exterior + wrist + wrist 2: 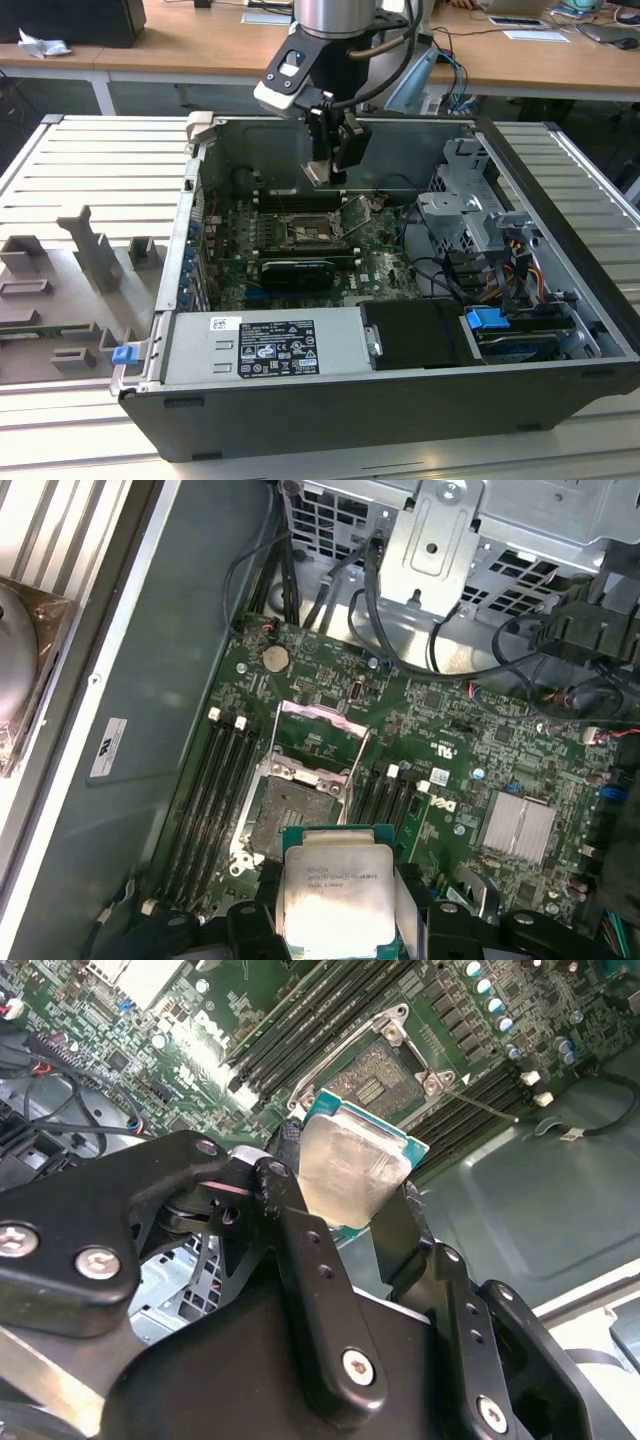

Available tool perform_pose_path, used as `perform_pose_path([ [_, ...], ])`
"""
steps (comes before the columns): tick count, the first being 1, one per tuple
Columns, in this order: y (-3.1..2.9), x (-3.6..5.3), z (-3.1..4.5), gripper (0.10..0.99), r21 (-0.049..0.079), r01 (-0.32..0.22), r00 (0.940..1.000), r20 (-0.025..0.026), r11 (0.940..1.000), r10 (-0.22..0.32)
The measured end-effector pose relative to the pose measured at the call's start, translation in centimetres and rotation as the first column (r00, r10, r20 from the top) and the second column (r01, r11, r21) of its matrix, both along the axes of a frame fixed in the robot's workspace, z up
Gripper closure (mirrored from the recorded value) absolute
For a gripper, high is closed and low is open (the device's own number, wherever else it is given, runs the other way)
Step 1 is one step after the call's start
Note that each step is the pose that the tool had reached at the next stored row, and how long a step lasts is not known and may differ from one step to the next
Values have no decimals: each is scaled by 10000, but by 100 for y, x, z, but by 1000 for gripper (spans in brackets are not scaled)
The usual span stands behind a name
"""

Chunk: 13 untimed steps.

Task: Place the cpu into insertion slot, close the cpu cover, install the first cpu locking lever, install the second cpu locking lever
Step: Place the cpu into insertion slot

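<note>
Tool [345, 1175] pointing down, gripping cpu [335, 890] above insertion slot [290, 802].

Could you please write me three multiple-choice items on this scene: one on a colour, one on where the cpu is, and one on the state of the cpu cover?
1. What colour is the circuit board around the insertion slot?
A. red
B. green
C. white

2. Where is the cpu?
A. between the fingers, above the board
B. seated in the slot
C. on the table outside the case

3. How does the cpu cover stand?
A. shut over the slot
B. taken off and laid aside
C. swung open, leaving the slot bare

Answers:
1. B: the board shows green in both wrist views.
2. A: the gripper clamps the chip by two opposite edges, with the slot below it.
3. C: the frame is tipped back from the dark socket.
</note>
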State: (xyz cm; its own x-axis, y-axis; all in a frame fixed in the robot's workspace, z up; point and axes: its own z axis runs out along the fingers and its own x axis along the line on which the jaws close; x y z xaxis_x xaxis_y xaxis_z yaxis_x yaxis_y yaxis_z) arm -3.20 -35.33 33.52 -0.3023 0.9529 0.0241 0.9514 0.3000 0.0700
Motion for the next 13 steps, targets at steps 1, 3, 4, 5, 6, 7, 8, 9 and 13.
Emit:
perform_pose_path([
  [1,0,0,-5,557,1,90,10000,0,10000,-90],
  [3,0,0,-16,557,1,443,9990,1,9990,-443],
  [4,0,0,-27,557,1,734,9973,1,9973,-734],
  [5,0,-1,-56,557,1,1160,9932,1,9932,-1160],
  [6,0,0,-85,557,2,1395,9902,0,9902,-1395],
  [7,2,0,-119,557,0,1533,9882,-10,9882,-1533],
  [8,3,0,-144,557,-2,1584,9874,-17,9874,-1584],
  [9,3,0,-163,557,-2,1592,9872,-17,9872,-1592],
  [13,3,-1,-250,557,-2,1593,9872,-18,9872,-1593],
])
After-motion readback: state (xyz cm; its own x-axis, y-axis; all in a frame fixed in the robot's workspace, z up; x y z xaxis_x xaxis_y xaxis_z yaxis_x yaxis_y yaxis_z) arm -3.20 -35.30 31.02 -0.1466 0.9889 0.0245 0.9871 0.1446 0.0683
